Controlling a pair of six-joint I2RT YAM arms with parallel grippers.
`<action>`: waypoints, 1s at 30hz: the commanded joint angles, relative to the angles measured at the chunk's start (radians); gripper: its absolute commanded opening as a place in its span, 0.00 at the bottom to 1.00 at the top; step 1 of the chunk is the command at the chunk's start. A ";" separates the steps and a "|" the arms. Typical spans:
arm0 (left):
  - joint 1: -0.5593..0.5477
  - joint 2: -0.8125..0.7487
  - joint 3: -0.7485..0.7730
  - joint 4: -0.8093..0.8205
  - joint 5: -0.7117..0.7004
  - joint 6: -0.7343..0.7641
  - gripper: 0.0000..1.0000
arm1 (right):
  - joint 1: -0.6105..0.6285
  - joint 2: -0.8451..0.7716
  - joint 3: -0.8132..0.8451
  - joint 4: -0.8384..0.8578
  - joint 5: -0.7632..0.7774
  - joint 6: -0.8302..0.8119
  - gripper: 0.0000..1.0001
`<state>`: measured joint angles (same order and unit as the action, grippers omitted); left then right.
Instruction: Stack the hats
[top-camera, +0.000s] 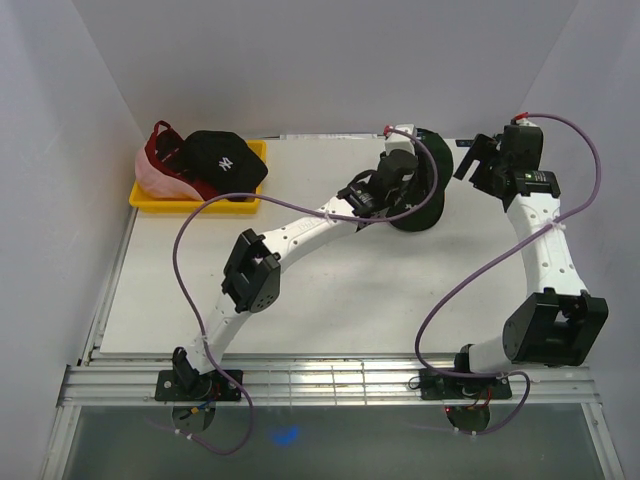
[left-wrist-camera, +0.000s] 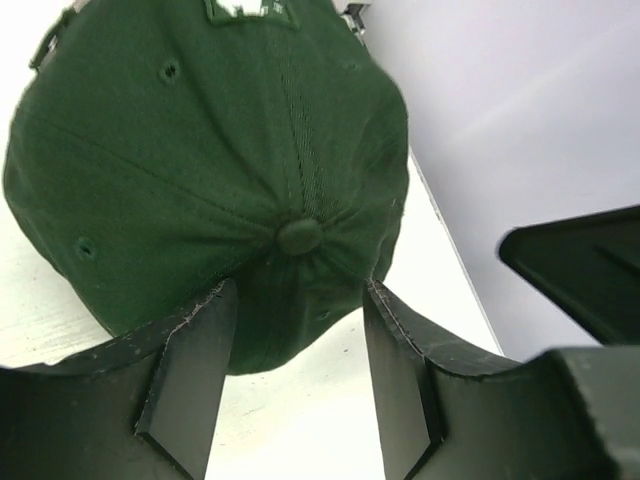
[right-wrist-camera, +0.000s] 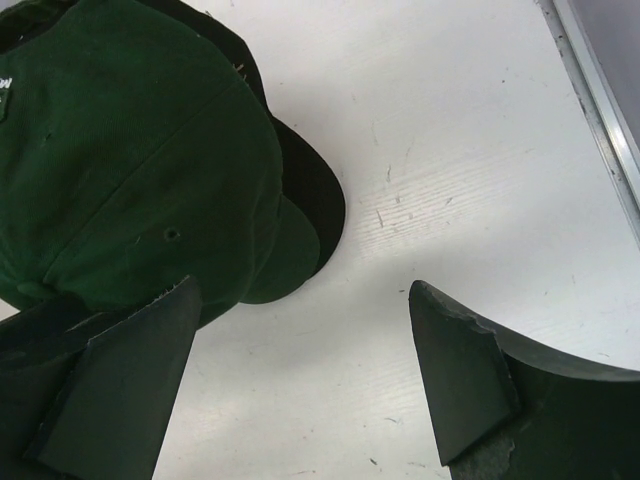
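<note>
Left end effector (left-wrist-camera: 298, 325) (jaws apart) low over green hat (left-wrist-camera: 200, 150), arm outstretched

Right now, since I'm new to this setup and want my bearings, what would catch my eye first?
A dark green cap sits at the far middle of the table, with the left fingers standing apart and framing its top button. At the far left, a yellow tray holds a black cap with a white logo, atop a dark red cap and a pink cap. The right fingers hang open beside the green cap, holding nothing.
</note>
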<state>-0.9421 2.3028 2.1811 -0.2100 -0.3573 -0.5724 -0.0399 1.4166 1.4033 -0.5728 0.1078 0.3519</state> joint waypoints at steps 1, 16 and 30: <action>0.023 -0.137 0.000 0.012 0.047 0.031 0.64 | -0.006 0.031 0.043 0.086 -0.063 0.010 0.89; 0.166 -0.292 -0.118 -0.152 0.095 -0.047 0.62 | -0.095 0.185 0.057 0.321 -0.097 0.140 0.89; 0.269 -0.125 -0.168 -0.273 0.279 -0.217 0.37 | -0.127 0.419 0.094 0.304 -0.149 0.187 0.96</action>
<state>-0.6540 2.1574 2.0197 -0.4526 -0.1638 -0.7334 -0.1673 1.8183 1.5047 -0.3161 0.0002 0.5312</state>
